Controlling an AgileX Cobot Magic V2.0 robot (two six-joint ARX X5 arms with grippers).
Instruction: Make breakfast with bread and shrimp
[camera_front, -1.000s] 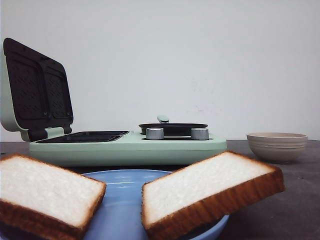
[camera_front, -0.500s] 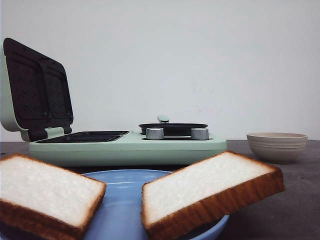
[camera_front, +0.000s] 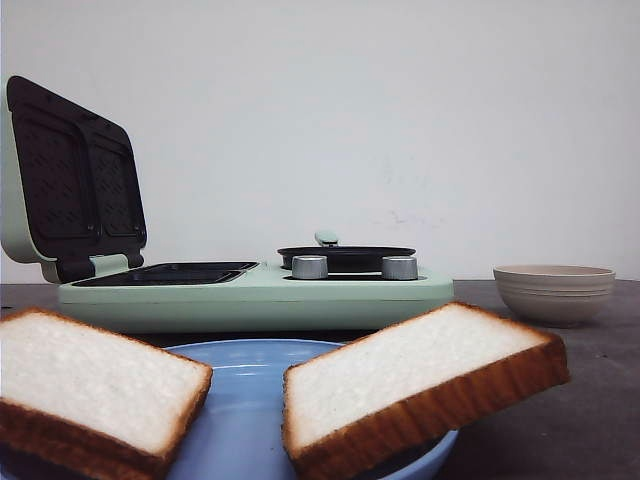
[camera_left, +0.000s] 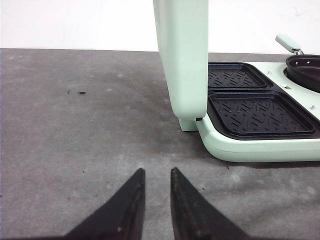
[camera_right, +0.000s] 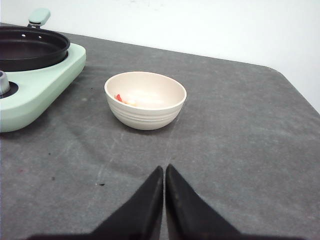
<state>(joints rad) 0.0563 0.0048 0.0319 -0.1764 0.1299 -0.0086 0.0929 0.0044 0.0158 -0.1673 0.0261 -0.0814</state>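
Two thick slices of white bread lie on a blue plate close to the front camera: one slice at the left, one at the right. Small pink-orange shrimp pieces lie in a cream bowl, which also shows in the front view. My left gripper hangs slightly open and empty over bare table beside the green sandwich maker. My right gripper is shut and empty, some way short of the bowl. Neither gripper shows in the front view.
The mint-green breakfast maker stands across the table with its lid raised, two dark grill plates, a black pan and two silver knobs. The grey table's edge runs beyond the bowl.
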